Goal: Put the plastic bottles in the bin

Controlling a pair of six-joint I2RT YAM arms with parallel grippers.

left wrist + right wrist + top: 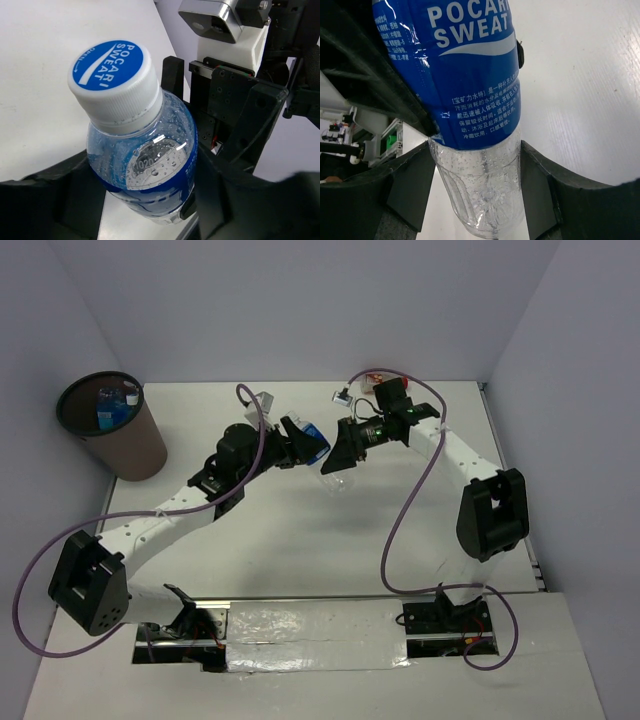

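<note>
two hands grip one blue-labelled plastic bottle [312, 444] (pocari sweat) over the worktop [300, 540], right of the bin [140, 455]: left hand [145, 190] clamps below its cap, right hand [477, 190] clamps its clear base.

Bottle [313, 443]: clear, blue label, white cap with blue top, tilted above the mid-tabletop [280, 540], shoulder clamped in the left gripper [142, 190], base in the right gripper [480, 185]. Bin [135, 445]: brown cylinder, black rim, upright at far left; blue-labelled bottles [110, 408] lie inside.
</note>
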